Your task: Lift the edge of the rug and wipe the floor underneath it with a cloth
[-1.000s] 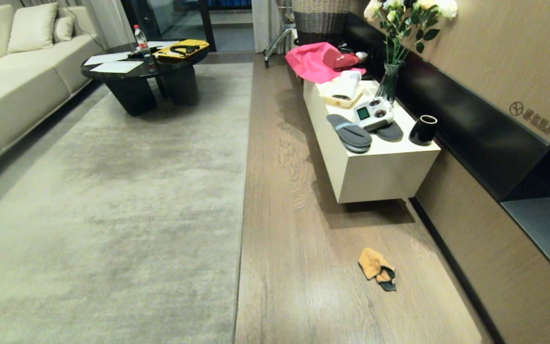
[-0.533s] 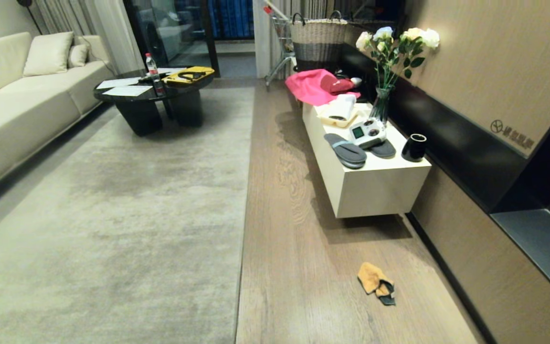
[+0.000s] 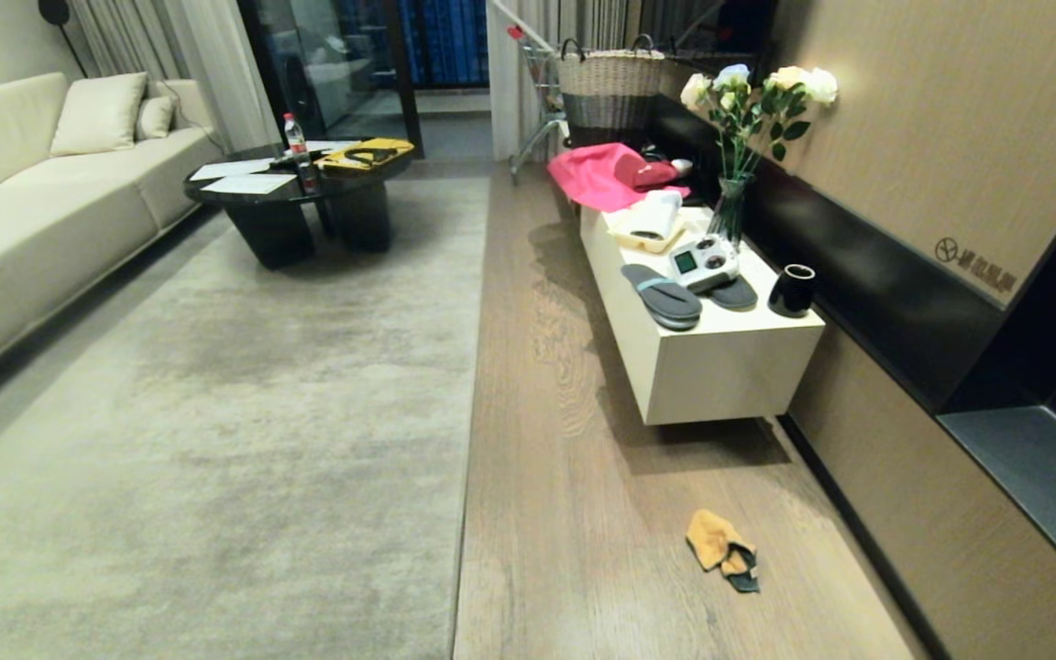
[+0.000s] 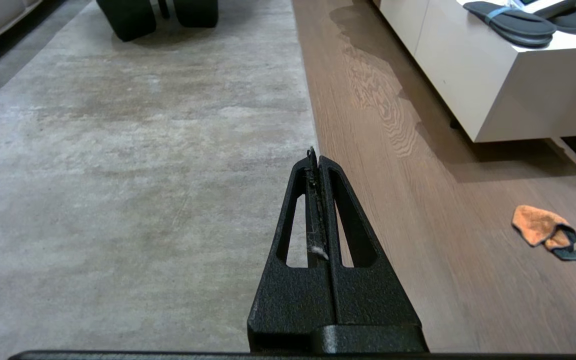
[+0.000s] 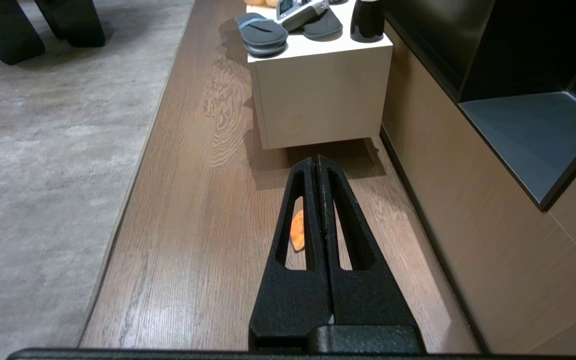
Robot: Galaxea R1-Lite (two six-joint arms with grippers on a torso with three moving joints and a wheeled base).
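So far nothing is in hand: my left pincer (image 4: 316, 159) is pressed shut and empty, hanging over the rug edge (image 4: 313, 135), and my right pincer (image 5: 319, 162) is likewise shut and empty, poised above the floor (image 3: 574, 513) in front of the white desk (image 3: 720, 357). Both hang well above the ground, which I judge is a resting pose before any reach.

From the white desk, the cloth (image 3: 720, 547) lies crumpled on the bare floor on the near side, just off the desk's corner, and well apart from the rug edge. It sits in the open, so I judge it an easy first pick for my right pincer, leaving the left for lifting the rug.

On the desk sit a pair of grey slippers (image 3: 665, 295), a small device (image 3: 704, 261), a dark cup (image 3: 791, 290) and a vase of flowers (image 3: 731, 206); pink fabric (image 3: 597, 174) drapes its far end. Across the rug from the desk stand a black coffee table (image 3: 303, 206) and a pale sofa (image 3: 24, 220). Nothing lies between the desk and the rug edge but floor.
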